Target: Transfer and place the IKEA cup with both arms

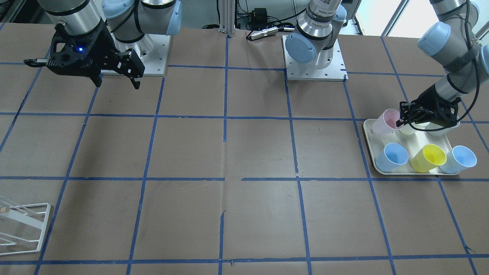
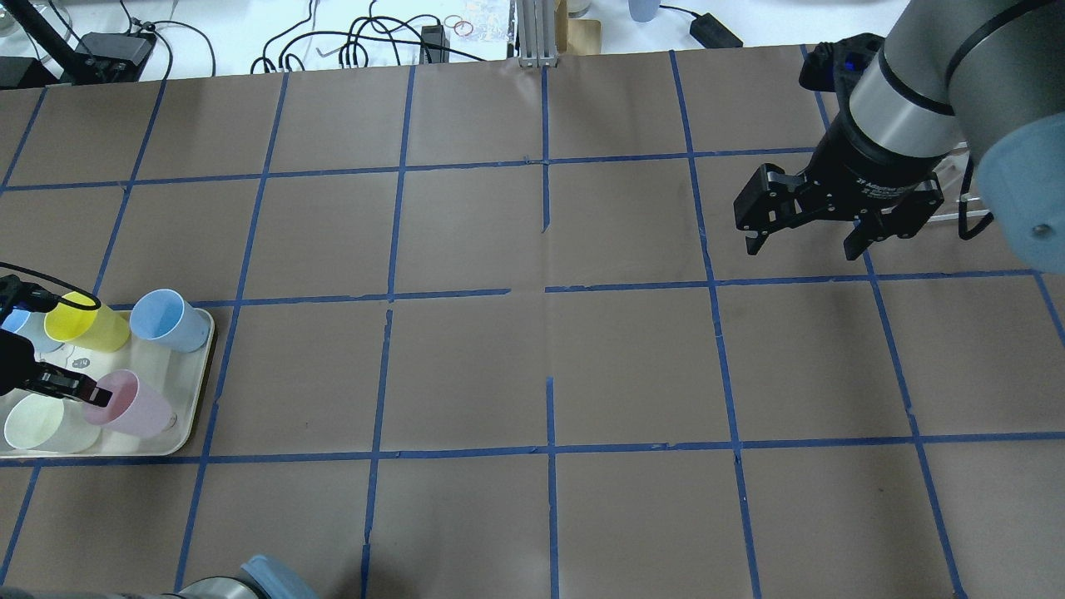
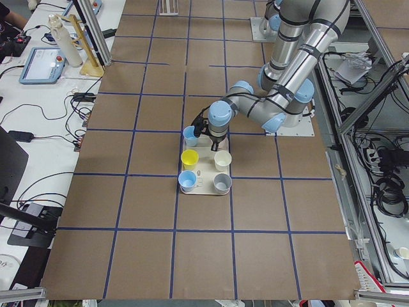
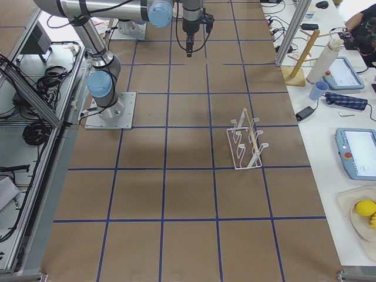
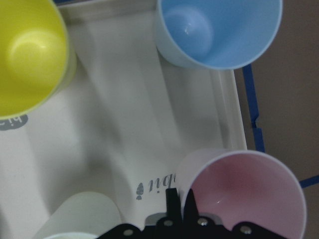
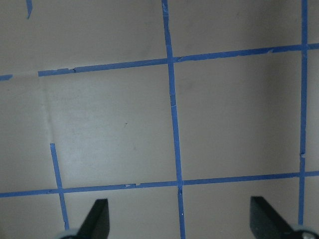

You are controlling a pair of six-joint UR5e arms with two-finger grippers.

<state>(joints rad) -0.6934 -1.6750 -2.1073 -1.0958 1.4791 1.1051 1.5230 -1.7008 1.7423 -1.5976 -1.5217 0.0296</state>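
The pale pink IKEA cup [image 1: 385, 123] stands on the white tray [image 1: 369, 145], at the tray corner nearest the table's middle. It also shows in the overhead view [image 2: 140, 408] and the left wrist view [image 5: 246, 199]. My left gripper [image 1: 402, 115] [image 2: 93, 393] [image 5: 179, 201] is shut on the cup's rim, one finger inside and one outside. My right gripper [image 1: 116, 82] [image 2: 803, 247] [image 6: 182, 221] is open and empty, hanging above bare table far from the tray.
The tray [image 2: 125, 452] also holds a yellow cup [image 1: 429, 157], two light blue cups [image 1: 395, 156] [image 1: 460, 158] and a cream-white cup [image 2: 37, 420]. A white wire rack [image 1: 23, 225] [image 4: 247, 141] stands on the table's far side, by my right arm.
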